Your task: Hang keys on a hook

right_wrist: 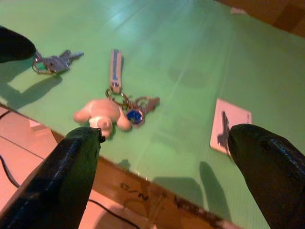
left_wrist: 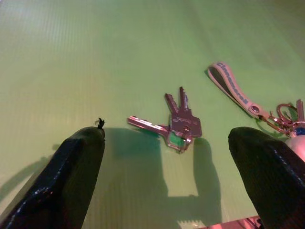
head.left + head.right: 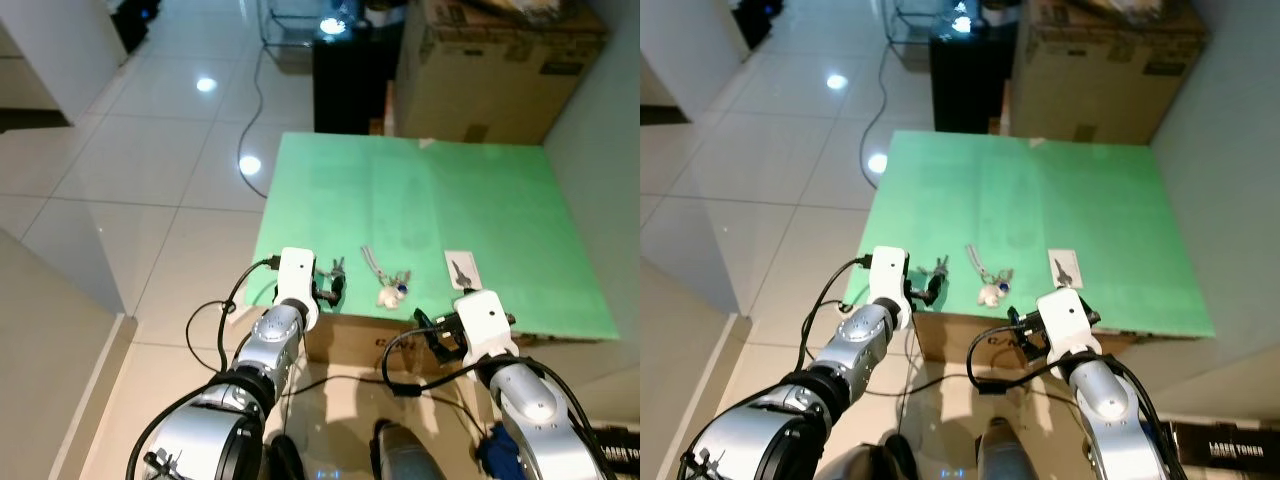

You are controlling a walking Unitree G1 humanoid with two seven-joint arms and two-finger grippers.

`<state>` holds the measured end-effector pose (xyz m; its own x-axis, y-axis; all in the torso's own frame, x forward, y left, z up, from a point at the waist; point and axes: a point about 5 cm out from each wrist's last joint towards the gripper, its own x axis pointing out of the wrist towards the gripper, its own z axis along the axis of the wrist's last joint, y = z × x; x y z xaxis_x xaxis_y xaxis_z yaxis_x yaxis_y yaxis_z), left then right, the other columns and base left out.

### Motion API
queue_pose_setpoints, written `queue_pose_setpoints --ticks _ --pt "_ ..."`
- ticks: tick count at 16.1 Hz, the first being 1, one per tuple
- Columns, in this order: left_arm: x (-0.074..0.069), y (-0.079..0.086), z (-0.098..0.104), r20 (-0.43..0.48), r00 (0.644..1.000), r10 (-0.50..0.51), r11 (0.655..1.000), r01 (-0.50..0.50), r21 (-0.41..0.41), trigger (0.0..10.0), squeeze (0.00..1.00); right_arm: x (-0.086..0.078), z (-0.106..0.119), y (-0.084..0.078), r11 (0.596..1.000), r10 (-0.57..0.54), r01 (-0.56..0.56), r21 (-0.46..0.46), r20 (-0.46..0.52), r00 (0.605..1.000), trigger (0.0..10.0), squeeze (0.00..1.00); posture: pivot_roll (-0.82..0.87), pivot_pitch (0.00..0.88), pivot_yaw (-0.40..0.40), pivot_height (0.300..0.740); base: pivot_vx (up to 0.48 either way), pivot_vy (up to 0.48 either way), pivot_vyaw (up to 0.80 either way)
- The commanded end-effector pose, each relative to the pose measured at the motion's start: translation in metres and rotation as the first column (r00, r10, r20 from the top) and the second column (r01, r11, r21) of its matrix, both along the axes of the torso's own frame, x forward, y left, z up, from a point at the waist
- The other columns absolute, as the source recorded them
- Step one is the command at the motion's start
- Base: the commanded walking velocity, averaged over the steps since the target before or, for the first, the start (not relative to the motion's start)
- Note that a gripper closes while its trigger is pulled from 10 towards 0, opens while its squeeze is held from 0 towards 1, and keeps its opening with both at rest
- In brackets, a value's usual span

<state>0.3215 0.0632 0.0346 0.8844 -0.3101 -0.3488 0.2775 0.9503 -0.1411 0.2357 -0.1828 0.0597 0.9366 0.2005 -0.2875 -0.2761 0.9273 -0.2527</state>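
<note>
Green worktop [image 3: 480,210] carried a small key bunch [image 2: 175,125] near its front edge; the left tool [image 2: 167,176] hovered wide, framing it for pickup, while the right tool [image 1: 167,176] waited wide.

Both arms are shiny silver with white boxy wrist blocks, loose black cables, and chunky matte-black fingers [image 2: 71,176].

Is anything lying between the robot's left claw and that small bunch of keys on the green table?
Nothing visible does. The left gripper is open, and the small bunch of keys lies on the bare green table just ahead of its fingers. The strap keyring lies off to one side.
</note>
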Motion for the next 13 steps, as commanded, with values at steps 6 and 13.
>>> queue_pose_setpoints --ticks 6,13 --pt "0.006 0.004 0.006 0.028 1.000 -0.014 0.997 0.012 0.071 10.0 0.00 -0.003 -0.001 0.003 1.000 -0.014 0.014 0.012 0.010 1.000 10.0 0.00 -0.33 0.141 0.086 0.740 0.000 0.000 -0.31" --pt "0.010 -0.008 0.010 -0.025 0.999 -0.041 0.995 0.043 0.092 10.0 0.00 -0.020 0.003 0.011 0.999 -0.010 0.010 0.040 0.014 1.000 10.0 0.00 -0.37 0.200 0.112 0.740 0.000 0.000 0.00"
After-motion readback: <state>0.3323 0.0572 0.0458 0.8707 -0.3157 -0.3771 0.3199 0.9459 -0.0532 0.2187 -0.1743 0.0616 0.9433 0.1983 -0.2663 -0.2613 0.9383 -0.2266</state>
